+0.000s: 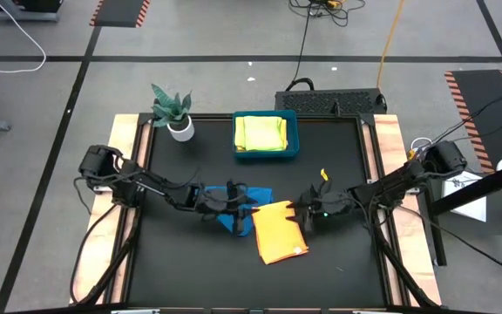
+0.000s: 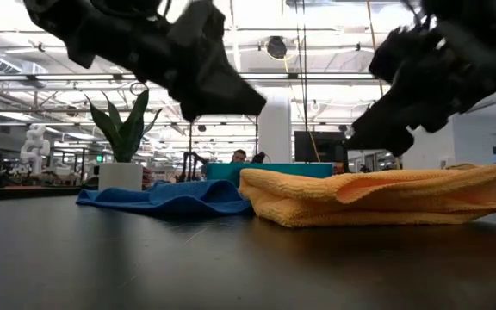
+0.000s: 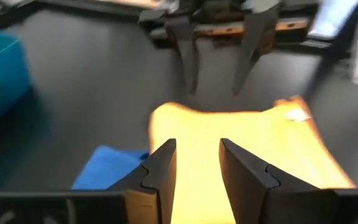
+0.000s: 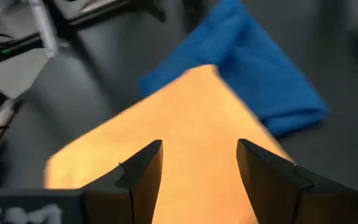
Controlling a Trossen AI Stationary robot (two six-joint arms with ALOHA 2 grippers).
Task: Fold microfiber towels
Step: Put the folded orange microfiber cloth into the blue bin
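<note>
A folded orange towel (image 1: 279,231) lies in layers on the black table, its far left corner against a crumpled blue towel (image 1: 230,212). Both also show in the low view, orange (image 2: 386,196) and blue (image 2: 170,196). My left gripper (image 1: 249,208) hovers open over the blue towel, pointing at the orange one (image 3: 241,149). My right gripper (image 1: 301,212) hovers open at the orange towel's far right corner (image 4: 166,130), facing the left one. Lime-yellow towels (image 1: 261,133) lie in the teal tray (image 1: 293,139).
A potted plant (image 1: 174,113) stands at the far left of the table, next to the tray. A small yellow part of my right arm shows right of centre. Bare black table stretches along the near edge (image 1: 190,270) and at the right.
</note>
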